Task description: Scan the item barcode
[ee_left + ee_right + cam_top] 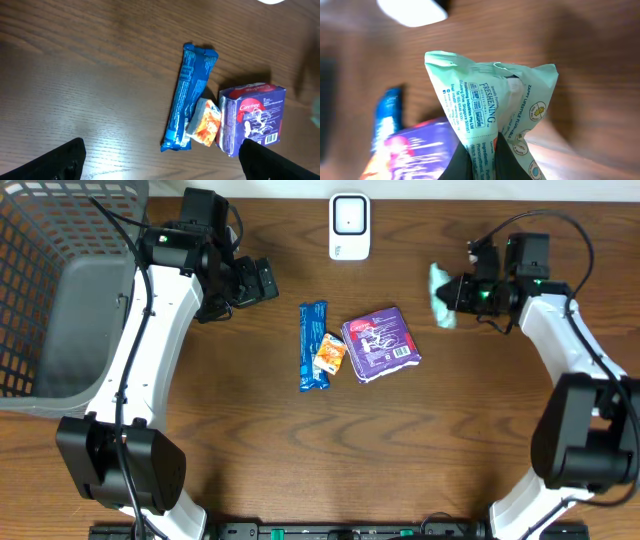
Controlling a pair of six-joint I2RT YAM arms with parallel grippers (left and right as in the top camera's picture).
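My right gripper [456, 293] has its fingers [470, 162] pressed together on the packet [490, 100]. They pinch its lower edge, and the mint-green pouch fans out past the fingertips with its printed side towards the wrist camera. From overhead the packet [440, 295] sits just off the fingertips on the side facing the middle of the table [450, 440]. I can't tell whether it is touching the wood. The scanner [349, 226] lies well beyond the packet, up and across from the fingertips. In the right wrist view it is only a white blur past the packet's top left corner.

My left gripper [268, 280] is spread wide with nothing between the fingers [60, 160]; both dark tips show at the bottom corners of its wrist view. Ahead of them on the table lie three things. The blue bar [187, 95] runs lengthwise away from the fingers. The orange sachet [204, 121] rests against its near end. The purple pack [252, 117] is just beside the sachet, close above the right-hand fingertip. The grey basket [40, 240] is behind that arm, at the table's far left.
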